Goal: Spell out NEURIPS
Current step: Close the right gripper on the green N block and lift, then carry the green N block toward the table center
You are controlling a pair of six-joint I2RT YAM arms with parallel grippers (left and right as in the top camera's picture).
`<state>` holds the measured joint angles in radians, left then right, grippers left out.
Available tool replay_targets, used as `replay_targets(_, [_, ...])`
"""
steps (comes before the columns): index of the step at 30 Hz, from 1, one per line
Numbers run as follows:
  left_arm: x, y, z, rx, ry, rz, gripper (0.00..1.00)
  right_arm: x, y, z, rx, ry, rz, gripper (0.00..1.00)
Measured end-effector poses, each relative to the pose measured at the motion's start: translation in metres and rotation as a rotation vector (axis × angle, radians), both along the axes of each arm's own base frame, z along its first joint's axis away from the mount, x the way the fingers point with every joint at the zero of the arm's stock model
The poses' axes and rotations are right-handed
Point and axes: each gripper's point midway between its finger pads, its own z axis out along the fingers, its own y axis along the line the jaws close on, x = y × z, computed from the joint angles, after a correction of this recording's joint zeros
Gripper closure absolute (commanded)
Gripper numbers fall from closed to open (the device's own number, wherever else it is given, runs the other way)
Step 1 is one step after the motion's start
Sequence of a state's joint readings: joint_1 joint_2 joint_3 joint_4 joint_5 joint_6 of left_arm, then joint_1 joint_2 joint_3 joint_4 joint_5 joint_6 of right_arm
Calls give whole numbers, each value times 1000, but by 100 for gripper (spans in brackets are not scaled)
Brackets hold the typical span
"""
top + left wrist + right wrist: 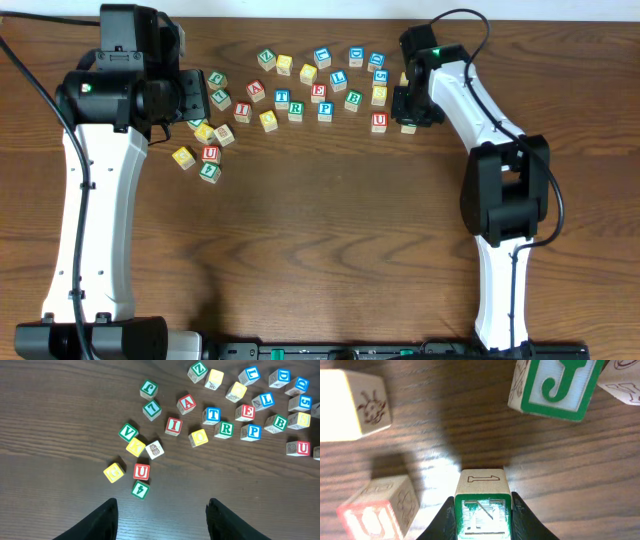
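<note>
My right gripper (pixel 483 510) is shut on a green N block (pixel 481 487), low over the table at the right end of the letter blocks (pixel 409 112). A red U (pixel 372 512) lies just beside it (pixel 379 122), and a green J (pixel 554 384) lies farther ahead. My left gripper (pixel 162 520) is open and empty, held high over the left cluster (pixel 196 96). In the left wrist view I see red E (pixel 245 411), green R (pixel 224 429), red I (pixel 173 425), blue P (pixel 251 432) and a second red U (pixel 141 471).
Other loose blocks are scattered along the back of the wooden table: A (pixel 186 403), T (pixel 212 414), Z (pixel 198 369), V (pixel 128 432), B (pixel 276 422), L (pixel 264 400) and several yellow ones. Bare wood (pixel 330 240) fills the front half.
</note>
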<state>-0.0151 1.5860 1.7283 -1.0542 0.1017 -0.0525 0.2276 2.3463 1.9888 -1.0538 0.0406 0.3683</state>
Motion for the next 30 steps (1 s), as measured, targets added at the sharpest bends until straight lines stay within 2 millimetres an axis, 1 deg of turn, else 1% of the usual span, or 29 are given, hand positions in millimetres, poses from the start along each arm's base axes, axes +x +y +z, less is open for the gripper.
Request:
replay_targets(2, [0,0,0,0,0,0,44,-2,5,11,26,-6,27,88])
replay_targets(7, [0,0,0,0,0,0,44,-11,21,48,96,-35,81,88])
replay_targets(9, [0,0,0,0,0,0,44,-16,34,60,121,-46,110,88])
replay_targets(11, [0,0,0,0,0,0,44,-22,53,66,152,-45,152,89])
replay_targets(19, [0,0,0,0,0,0,44,-60,127,66,205,2,313,89])
replay_targets(23, [0,0,0,0,0,0,44,-76,160,67,215,1,378,88])
replay_targets(25, [0,0,0,0,0,0,44,-85,175,67,218,3,399,88])
replay_targets(30, [0,0,0,0,0,0,44,-104,201,66,209,8,419,87])
